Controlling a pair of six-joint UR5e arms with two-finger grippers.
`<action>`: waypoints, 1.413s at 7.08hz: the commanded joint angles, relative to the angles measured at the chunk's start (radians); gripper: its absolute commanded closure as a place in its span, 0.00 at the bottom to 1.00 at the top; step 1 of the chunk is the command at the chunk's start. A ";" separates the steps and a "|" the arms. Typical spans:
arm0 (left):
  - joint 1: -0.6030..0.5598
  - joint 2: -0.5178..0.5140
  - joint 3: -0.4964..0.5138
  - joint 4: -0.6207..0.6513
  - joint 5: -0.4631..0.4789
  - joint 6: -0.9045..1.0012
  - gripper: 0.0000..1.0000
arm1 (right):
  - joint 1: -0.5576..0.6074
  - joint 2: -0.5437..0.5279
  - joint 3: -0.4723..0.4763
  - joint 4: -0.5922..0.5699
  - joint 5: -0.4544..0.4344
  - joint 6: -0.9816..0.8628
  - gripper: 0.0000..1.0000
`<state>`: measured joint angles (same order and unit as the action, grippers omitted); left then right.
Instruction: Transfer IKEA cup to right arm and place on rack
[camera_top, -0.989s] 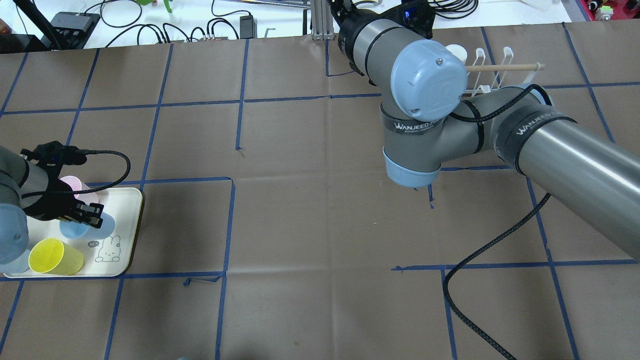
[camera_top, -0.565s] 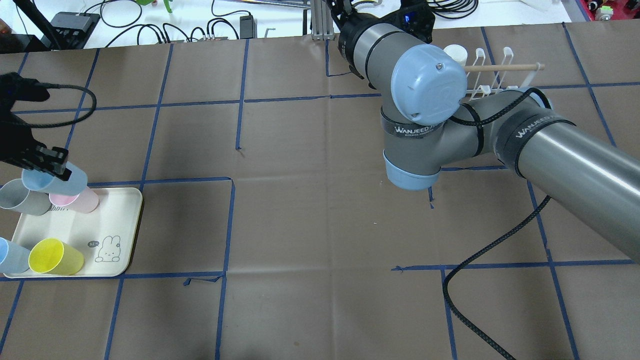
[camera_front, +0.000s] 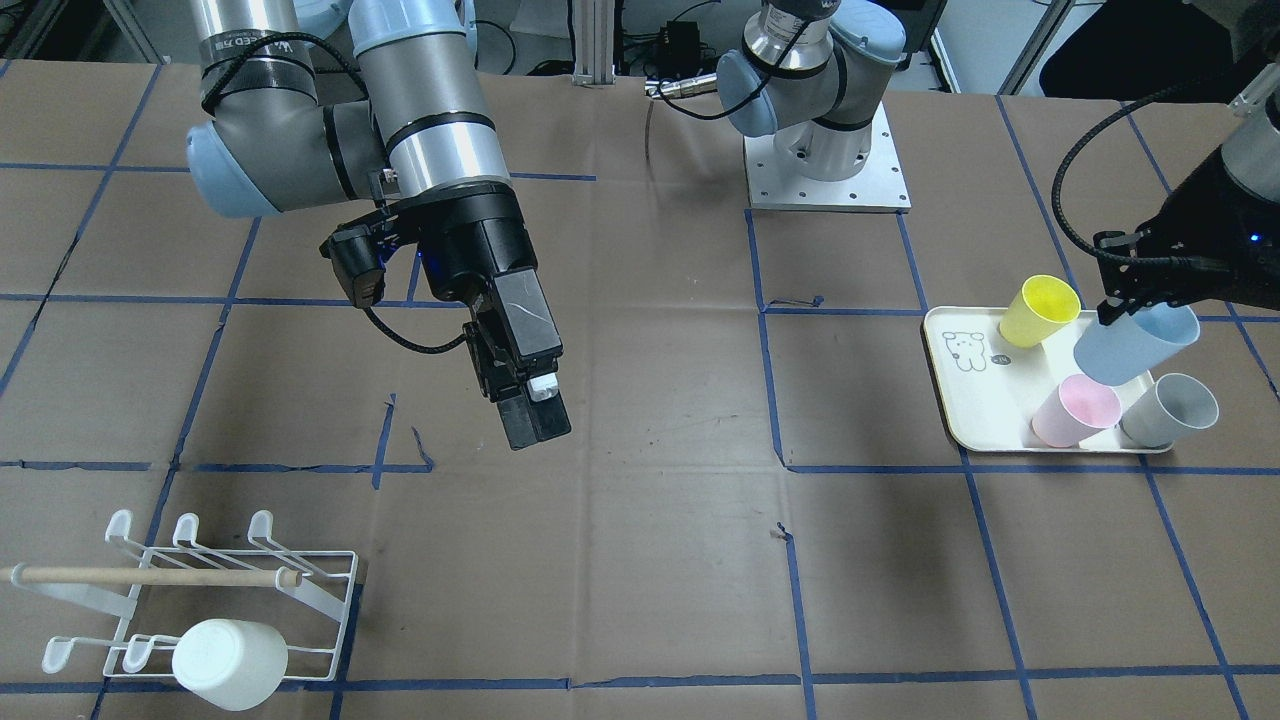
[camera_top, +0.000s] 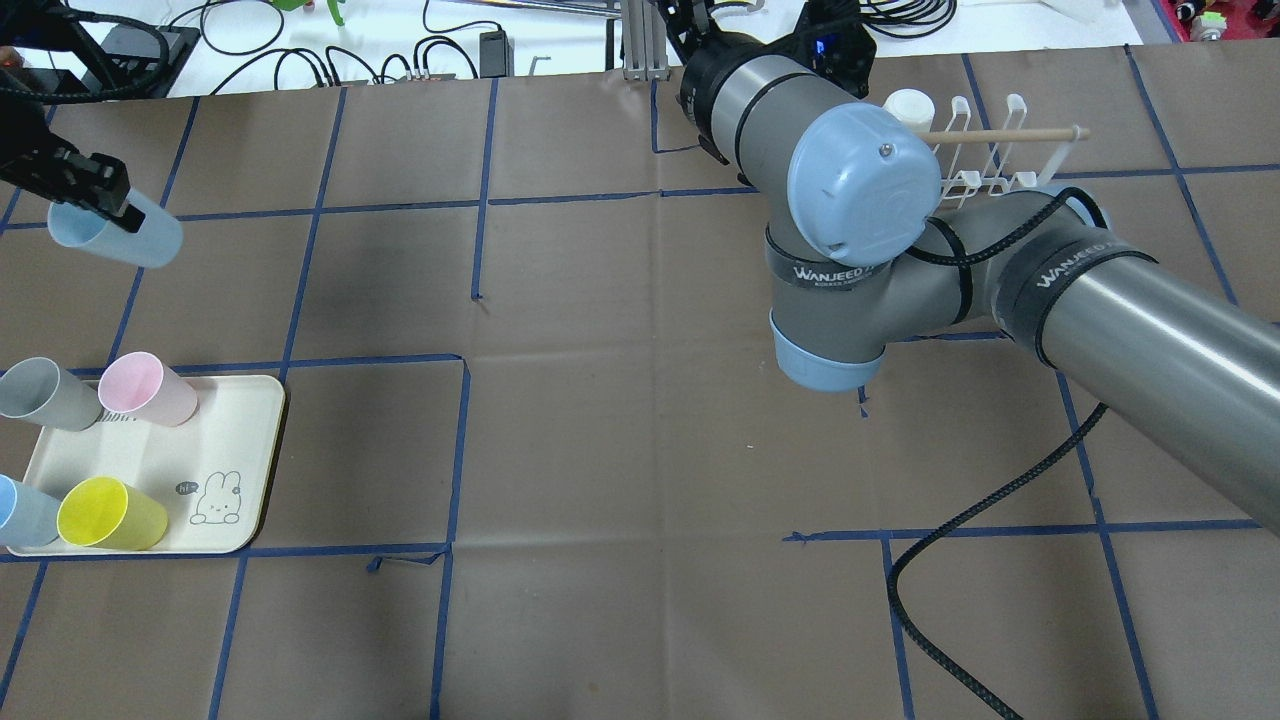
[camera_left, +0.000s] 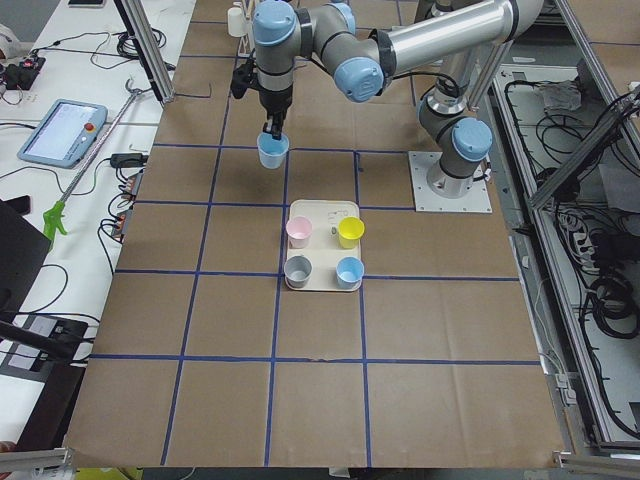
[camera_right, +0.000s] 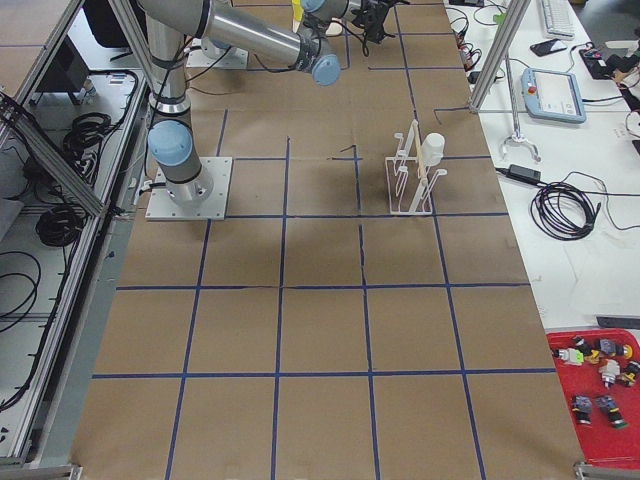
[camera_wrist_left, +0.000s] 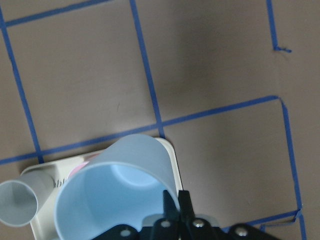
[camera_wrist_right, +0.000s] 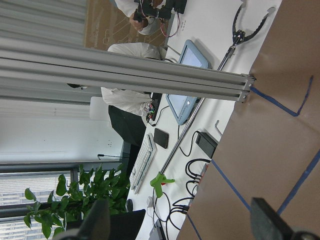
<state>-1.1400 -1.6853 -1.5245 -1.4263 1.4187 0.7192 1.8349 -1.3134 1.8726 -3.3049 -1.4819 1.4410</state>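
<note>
Holding the pale-blue plastic IKEA cup (camera_top: 120, 238) by its rim, the left gripper (camera_top: 105, 203) is clamped on it in the air, apart from the cream rectangular tray (camera_top: 250, 440). Step in hand, prob.: carry to hand-over. Mid-table the right gripper (camera_front: 535, 415) hangs empty, fingers spread wide. Next move needs the cup brought b/w those fingers, right closing before left lets go; the low white wire rack (camera_front: 185, 576) w/ wooden dowel stands well apart, on the robot's right.
</note>
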 joint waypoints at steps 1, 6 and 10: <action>-0.003 -0.030 -0.025 0.192 -0.305 0.090 1.00 | -0.020 -0.079 0.153 -0.096 0.008 0.074 0.00; -0.062 -0.030 -0.186 0.368 -0.892 0.406 1.00 | -0.052 -0.101 0.195 -0.096 0.190 0.110 0.00; -0.135 -0.034 -0.379 0.378 -1.095 0.641 0.99 | -0.066 -0.099 0.200 -0.096 0.189 0.116 0.00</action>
<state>-1.2696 -1.7157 -1.8463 -1.0535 0.3830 1.3081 1.7749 -1.4125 2.0688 -3.4010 -1.2935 1.5524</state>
